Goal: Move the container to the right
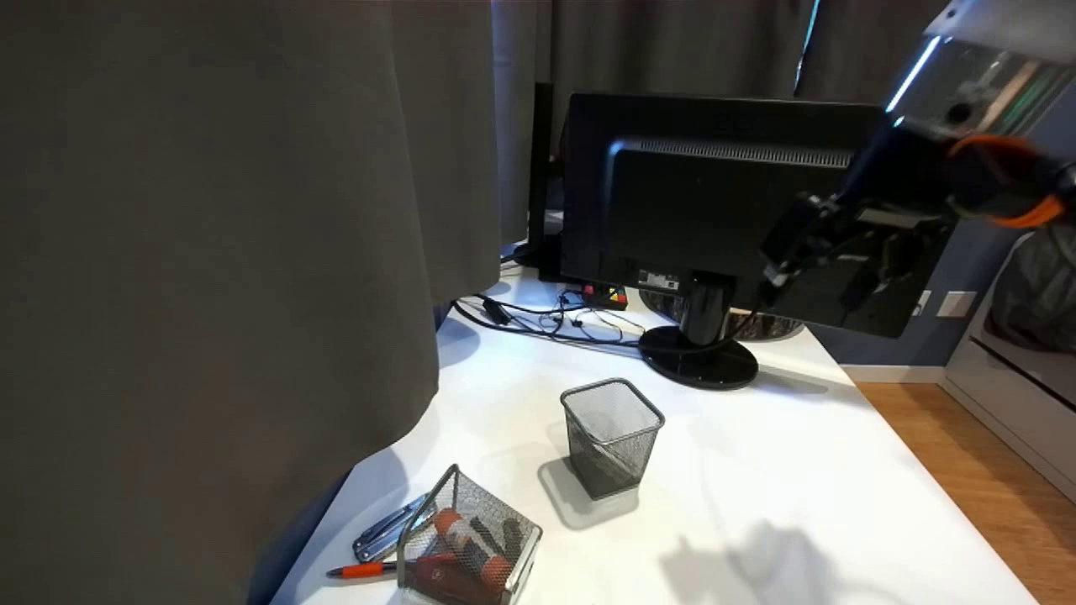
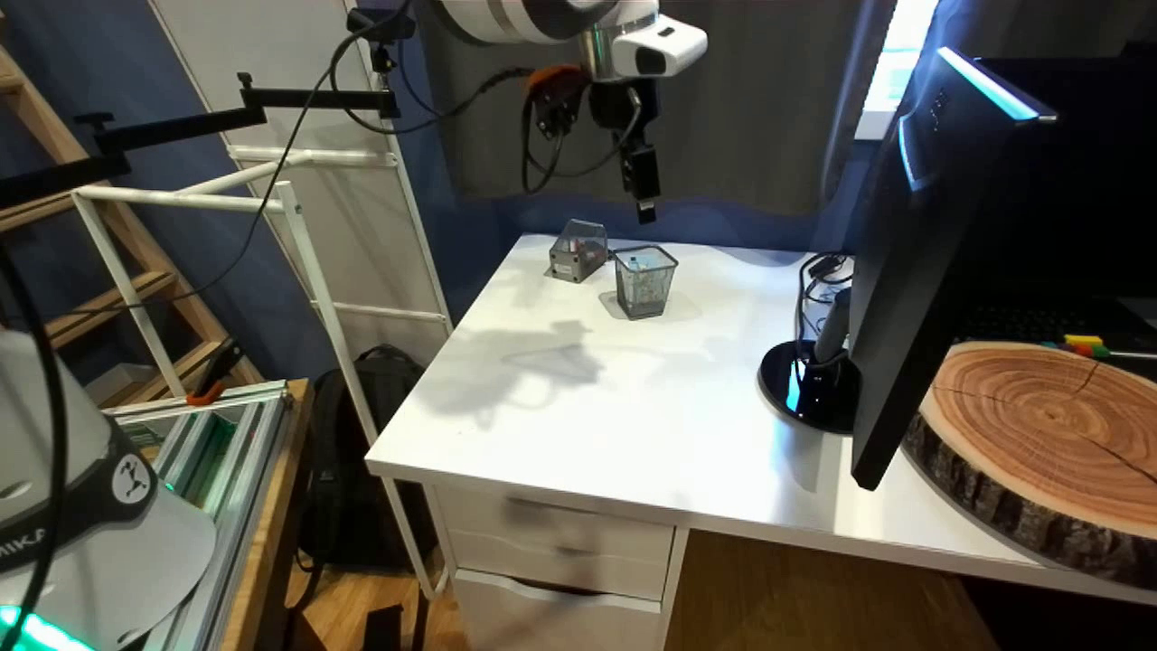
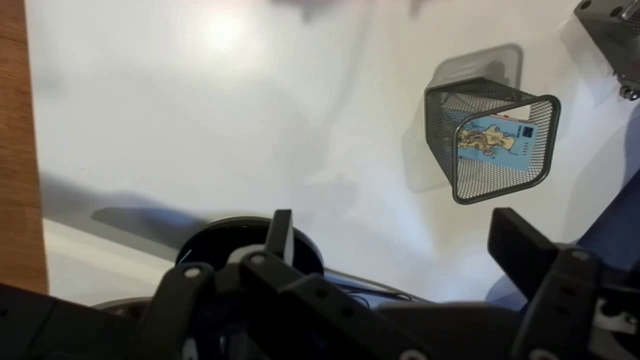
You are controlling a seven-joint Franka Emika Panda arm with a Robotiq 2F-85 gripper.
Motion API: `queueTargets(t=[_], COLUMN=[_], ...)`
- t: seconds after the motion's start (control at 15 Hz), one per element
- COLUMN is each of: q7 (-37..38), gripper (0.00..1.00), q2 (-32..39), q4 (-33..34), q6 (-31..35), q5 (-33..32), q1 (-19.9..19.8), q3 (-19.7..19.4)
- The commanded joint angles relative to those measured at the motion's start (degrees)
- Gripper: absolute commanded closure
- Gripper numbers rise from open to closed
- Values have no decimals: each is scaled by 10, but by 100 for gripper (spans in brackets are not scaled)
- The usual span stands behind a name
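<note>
- Gripper [image 3: 391, 231]: two fingers wide apart, hanging high above white desk [image 1: 740, 454], aimed down toward it; blurred in an exterior view.
- Far left in an exterior view: grey curtain [image 1: 252, 252], fills that side, hides part of desk.
- Next, pen [image 1: 363, 570], orange and black, flat on desk, end at mesh holder [image 2: 568, 264]; cannot tell if touching.
- Metal tool [image 1: 388, 531] just beside pen, silver and dark, partly behind holder; exact type unclear.
- Holder again: orange-and-black handled tools [image 1: 458, 531] inside; flat grey end panel shows in an exterior view.
- Cables [image 1: 559, 322]: black, tangled, toward far end of desk.
- Container [image 1: 612, 458]: task object, dark mesh, square rim, upright on desk. Right of holder in both exterior views, near but apart. Blue printed card [image 3: 500, 140] inside, seen in wrist view. Well apart from gripper.
- Monitor [image 1: 689, 210]: black, back showing in an exterior view, round glossy base [image 1: 699, 368] on desk.
- Far right: wooden floor [image 1: 967, 445] beyond desk edge.
</note>
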Motion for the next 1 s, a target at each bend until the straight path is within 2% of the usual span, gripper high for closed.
queueTargets(t=[0.0,0.13,0.2,0.27,0.4,0.53,0.6,0.93], q7=[-18,-34,-25,-32,-31,-34,-25,-65], gripper=[0,0,0,0,0,0,0,0], q2=[140,208,239,168,218,237,246,308], q4=[135,200,230,147,192,212,219,274], q6=[-17,-26,-28,-5,-7,-7,5,33], q5=[8,10,-4,23,23,23,8,11], q1=[58,89,110,100,122,125,136,148], q3=[-27,-42,-61,-58,-73,-76,-90,-107])
